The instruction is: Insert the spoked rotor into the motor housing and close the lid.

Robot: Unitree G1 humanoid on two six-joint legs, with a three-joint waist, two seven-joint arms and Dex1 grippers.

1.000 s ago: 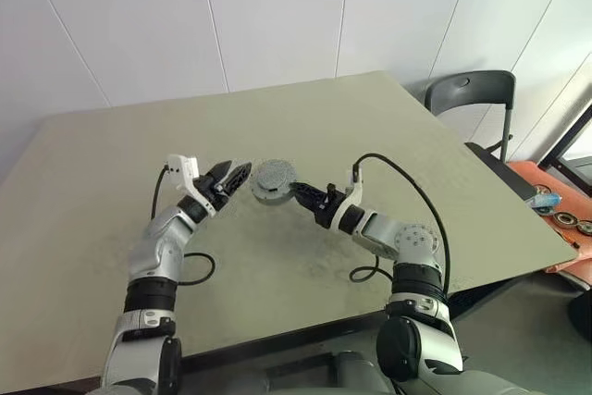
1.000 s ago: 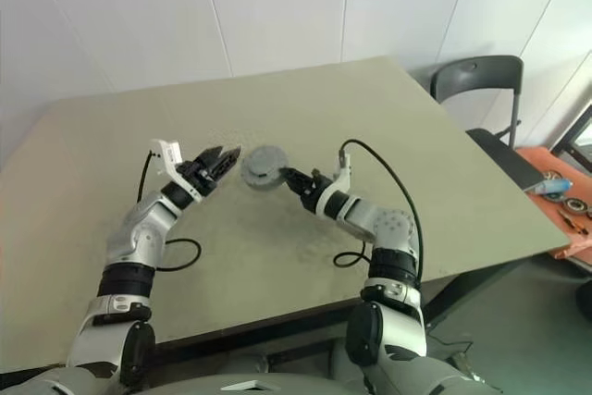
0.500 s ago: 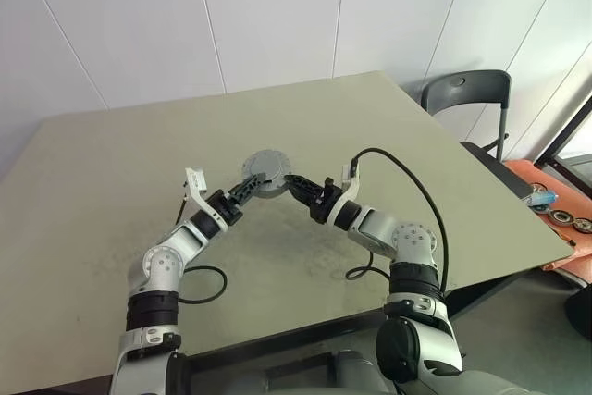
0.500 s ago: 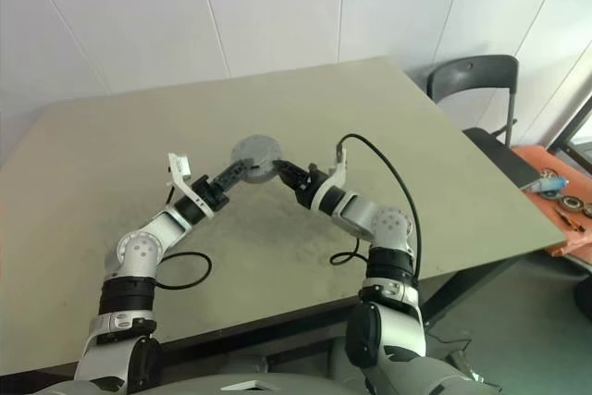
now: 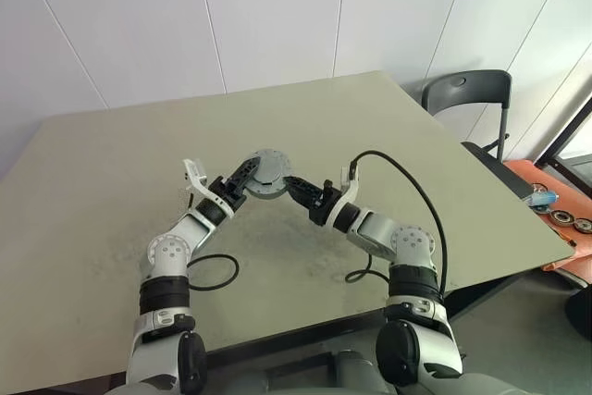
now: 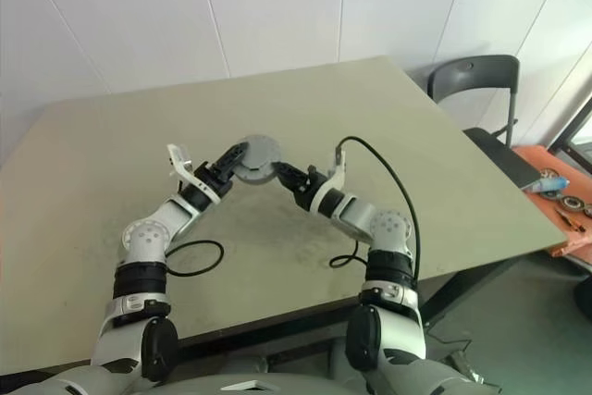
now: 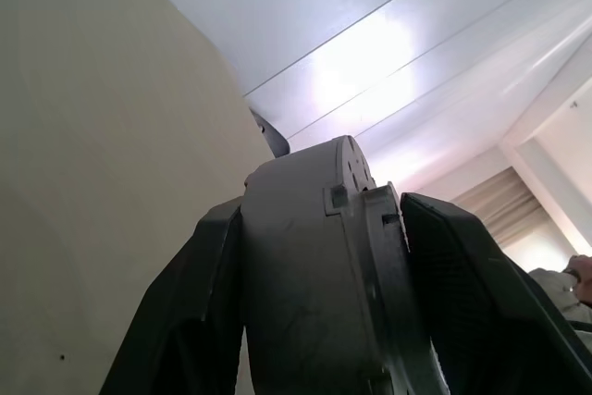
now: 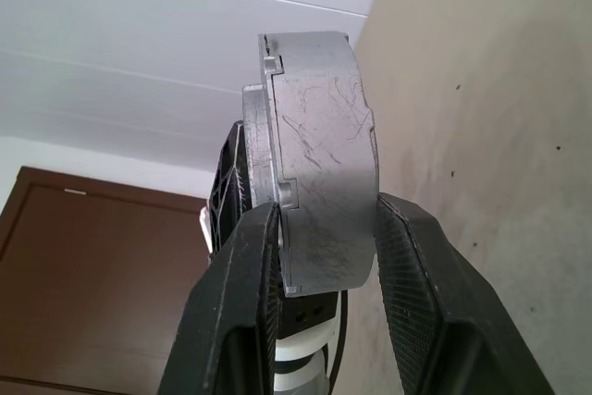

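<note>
A grey round lid (image 5: 269, 173) with a notched edge hangs above the middle of the table (image 5: 111, 182), held between both grippers. My left gripper (image 5: 247, 174) is on its left side; in the left wrist view its fingers (image 7: 199, 321) press against the grey drum (image 7: 314, 265) from both sides. My right gripper (image 5: 289, 182) is shut on the right side, its fingers (image 8: 245, 302) clamping the scratched grey body (image 8: 319, 164). The motor housing's coils and the spoked rotor are hidden.
Black cables (image 5: 217, 270) lie on the table near both arms. A dark chair (image 5: 467, 94) stands past the table's right corner. An orange surface with small metal parts (image 5: 555, 210) sits off the right edge.
My left gripper has swung in to the right, rolled, and closed a little onto the lid's left side. The right gripper has kept its hold in place.
</note>
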